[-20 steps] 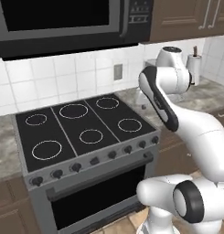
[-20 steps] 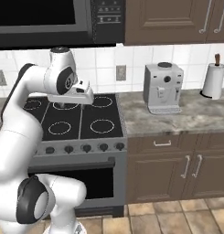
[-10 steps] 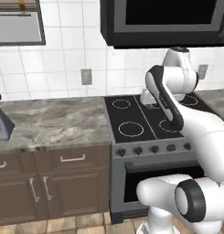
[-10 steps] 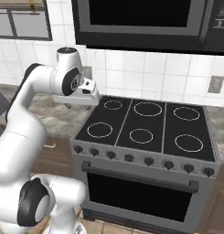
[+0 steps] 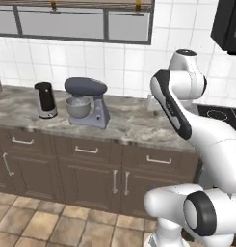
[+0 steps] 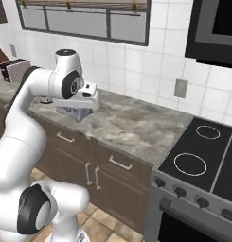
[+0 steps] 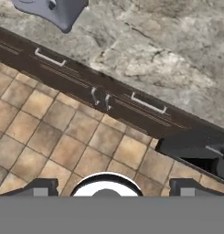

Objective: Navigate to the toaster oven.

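The toaster oven is out of view. My gripper (image 6: 78, 108) hangs over the floor in front of the stone counter (image 6: 131, 127), pointing down, with the arm folded above the base. In the hand view the gripper (image 7: 111, 189) is open, its two dark fingertips (image 7: 40, 187) wide apart with nothing between them, above the tiled floor and the dark cabinet fronts (image 7: 99, 98).
A grey stand mixer (image 5: 85, 102) and a dark canister (image 5: 45, 100) stand on the counter to the left. The black-topped range (image 6: 202, 165) sits to the right under a black microwave (image 6: 214, 30). A window (image 5: 76, 21) runs above the counter. A brown boxy item (image 6: 13, 71) stands far left.
The whole scene has shifted right in both base views, so the base has driven left, from the range to the counter with the mixer. The arm's pose looks unchanged.
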{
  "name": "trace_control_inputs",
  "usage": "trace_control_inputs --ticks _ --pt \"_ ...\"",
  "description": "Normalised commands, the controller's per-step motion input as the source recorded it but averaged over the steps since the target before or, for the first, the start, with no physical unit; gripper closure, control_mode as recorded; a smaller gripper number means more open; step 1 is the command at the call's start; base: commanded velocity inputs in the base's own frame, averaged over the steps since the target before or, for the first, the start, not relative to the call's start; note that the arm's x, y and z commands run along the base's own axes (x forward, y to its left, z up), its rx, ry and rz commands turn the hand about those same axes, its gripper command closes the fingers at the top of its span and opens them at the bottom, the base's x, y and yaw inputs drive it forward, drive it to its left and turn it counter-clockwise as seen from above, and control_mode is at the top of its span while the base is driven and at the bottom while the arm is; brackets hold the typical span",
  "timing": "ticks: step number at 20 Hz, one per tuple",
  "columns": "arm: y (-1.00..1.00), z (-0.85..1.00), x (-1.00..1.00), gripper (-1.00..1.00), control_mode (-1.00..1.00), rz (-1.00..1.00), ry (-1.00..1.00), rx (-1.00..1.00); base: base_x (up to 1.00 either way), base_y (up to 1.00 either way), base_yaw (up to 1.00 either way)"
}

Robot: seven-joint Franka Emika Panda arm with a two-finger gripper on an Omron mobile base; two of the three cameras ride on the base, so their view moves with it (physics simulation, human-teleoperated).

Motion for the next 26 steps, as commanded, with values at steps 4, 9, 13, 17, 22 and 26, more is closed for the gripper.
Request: trace_control_inputs --ticks 4,9,13,17,22,26 --pt "0.00 0.00 0.00 -1.00 1.00 0.00 0.00 0.00 0.64 0.76 0.41" --pt "0.00 0.00 0.00 -1.00 1.00 0.00 0.00 0.00 0.76 0.67 0.37" --pt "0.00 0.00 0.00 -1.00 1.00 0.00 0.00 0.00 0.68 0.66 0.29" --pt "0.00 0.00 0.00 -1.00 1.00 0.00 0.00 0.00 0.49 0.84 0.36" --pt "0.00 0.00 0.00 -1.00 1.00 0.00 0.00 0.00 0.17 0.31 0.75" --pt "0.00 0.00 0.00 -1.00 1.00 0.00 0.00 0.00 0.16 0.20 0.78"
